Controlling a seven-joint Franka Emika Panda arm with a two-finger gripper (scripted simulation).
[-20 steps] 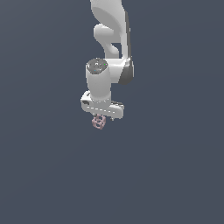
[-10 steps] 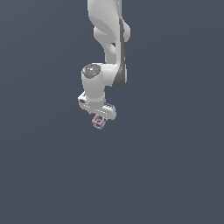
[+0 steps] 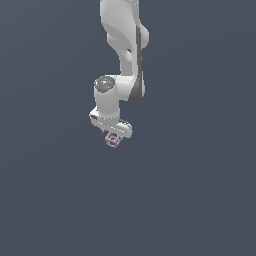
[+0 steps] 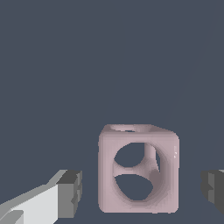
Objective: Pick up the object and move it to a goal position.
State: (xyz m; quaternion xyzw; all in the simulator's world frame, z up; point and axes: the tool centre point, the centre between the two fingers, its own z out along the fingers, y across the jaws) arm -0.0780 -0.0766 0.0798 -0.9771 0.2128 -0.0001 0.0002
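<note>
Between my jaws sat the object [image 4: 138, 168], a pale pink hollow cube with round holes through its faces. In the wrist view a dark pad [image 4: 70, 194] stood off one side of it and the other pad [image 4: 213, 186] off the opposite side, each with a clear gap to the cube, so my jaws were open around it and touched it on neither side. From the exterior view the object [image 3: 112, 140] showed as a tiny pink shape just beneath my gripper [image 3: 114, 133], below my white arm [image 3: 125, 45], against a plain dark grey ground.
</note>
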